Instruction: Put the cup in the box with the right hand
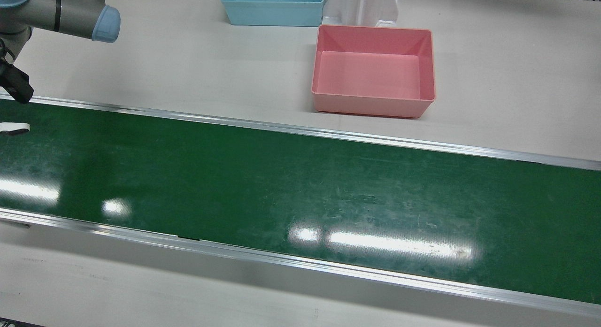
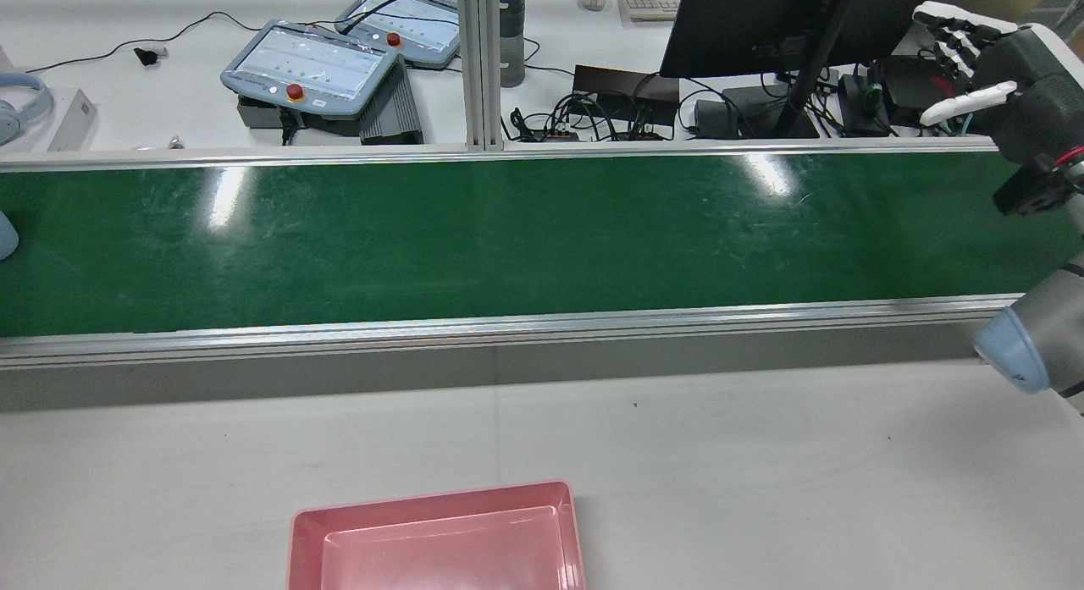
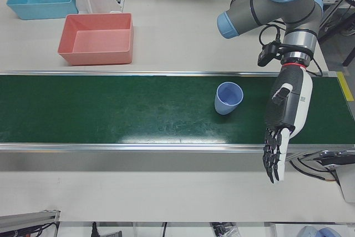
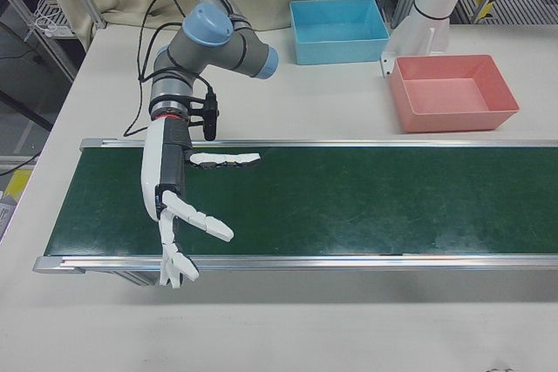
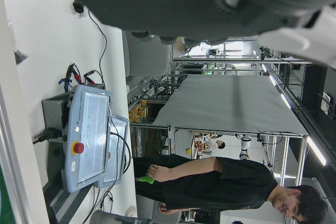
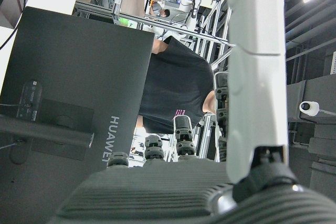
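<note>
Here the right robot hand (image 4: 179, 215) hangs over the near edge of the green conveyor belt (image 4: 349, 198), fingers spread, holding nothing. The blue cup (image 3: 228, 97) stands upright well along the belt, beside the splayed, empty left robot hand (image 3: 284, 120). Farther off, the pink box (image 4: 453, 91) sits on the counter (image 4: 288, 93).

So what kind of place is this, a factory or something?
More likely a robotics lab or test station than a working factory. A green conveyor belt runs between two robot arms with humanlike hands, control pendants and a monitor sit on a desk behind, and only one blue cup rides the belt.
</note>
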Available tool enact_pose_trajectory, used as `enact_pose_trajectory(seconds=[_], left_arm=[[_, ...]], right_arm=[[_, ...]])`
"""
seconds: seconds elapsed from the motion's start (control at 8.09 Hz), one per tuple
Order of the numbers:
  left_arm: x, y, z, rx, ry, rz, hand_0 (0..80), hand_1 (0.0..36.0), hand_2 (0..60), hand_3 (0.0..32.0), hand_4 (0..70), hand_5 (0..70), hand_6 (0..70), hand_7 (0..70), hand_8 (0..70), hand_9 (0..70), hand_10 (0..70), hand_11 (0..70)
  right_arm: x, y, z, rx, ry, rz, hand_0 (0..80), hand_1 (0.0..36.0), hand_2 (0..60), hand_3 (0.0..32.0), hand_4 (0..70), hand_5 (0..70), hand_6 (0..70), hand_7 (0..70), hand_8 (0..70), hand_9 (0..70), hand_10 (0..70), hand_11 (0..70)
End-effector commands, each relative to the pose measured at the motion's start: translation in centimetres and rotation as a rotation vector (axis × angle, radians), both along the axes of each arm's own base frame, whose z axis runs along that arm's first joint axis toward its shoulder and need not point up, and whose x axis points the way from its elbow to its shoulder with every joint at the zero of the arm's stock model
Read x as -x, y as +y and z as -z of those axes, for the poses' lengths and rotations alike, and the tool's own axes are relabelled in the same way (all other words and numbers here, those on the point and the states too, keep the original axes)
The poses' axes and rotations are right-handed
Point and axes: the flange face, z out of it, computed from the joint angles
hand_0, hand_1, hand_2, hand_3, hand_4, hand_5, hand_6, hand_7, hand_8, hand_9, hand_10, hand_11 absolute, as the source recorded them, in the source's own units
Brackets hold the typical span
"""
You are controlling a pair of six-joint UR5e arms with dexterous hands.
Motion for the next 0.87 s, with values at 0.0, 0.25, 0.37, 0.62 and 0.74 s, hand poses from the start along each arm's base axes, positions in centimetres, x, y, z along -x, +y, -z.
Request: enact_pose_trajectory(seconds=[0.0, 0.25, 0.37, 0.62, 0.74], left_arm=[[0.0, 0.0, 0.1, -0.002, 0.0, 0.0, 0.0, 0.0, 0.0, 0.0, 0.0, 0.0, 0.0, 0.0, 0.0, 0.0, 0.0, 0.0], [0.0, 0.0, 0.6, -0.009, 0.001, 0.0, 0.0, 0.0, 0.0, 0.0, 0.0, 0.0, 0.0, 0.0, 0.0, 0.0, 0.0, 0.0], [0.0, 0.1, 0.7, -0.009, 0.001, 0.0, 0.0, 0.0, 0.0, 0.0, 0.0, 0.0, 0.0, 0.0, 0.0, 0.0, 0.0, 0.0], [0.0, 0.1, 0.7, -0.011, 0.001, 0.0, 0.0, 0.0, 0.0, 0.0, 0.0, 0.0, 0.0, 0.0, 0.0, 0.0, 0.0, 0.0], [0.0, 0.1, 0.7, -0.011, 0.001, 0.0, 0.0, 0.0, 0.0, 0.0, 0.0, 0.0, 0.0, 0.0, 0.0, 0.0, 0.0, 0.0]], right_arm=[[0.4, 0.7, 1.1, 0.0, -0.003, 0.014, 72.7, 16.3, 0.0, 0.0, 22.8, 7.2, 7.0, 23.0, 3.9, 9.9, 0.0, 2.4], [0.9, 0.6, 1.4, 0.013, -0.001, 0.019, 75.7, 15.1, 0.0, 0.0, 24.9, 7.1, 6.9, 22.8, 3.6, 9.4, 0.0, 2.1], [0.5, 0.7, 1.5, 0.013, -0.003, 0.013, 71.2, 17.2, 0.0, 0.0, 21.8, 7.1, 6.7, 22.0, 3.4, 9.0, 0.0, 2.1], [2.9, 0.6, 1.2, 0.024, 0.004, 0.048, 70.9, 16.4, 0.0, 0.0, 22.7, 7.1, 6.7, 21.9, 3.4, 9.2, 0.0, 2.3], [2.8, 0.5, 1.2, 0.025, 0.004, 0.046, 72.6, 15.7, 0.0, 0.0, 23.7, 7.1, 6.7, 21.5, 3.3, 8.8, 0.0, 2.1]])
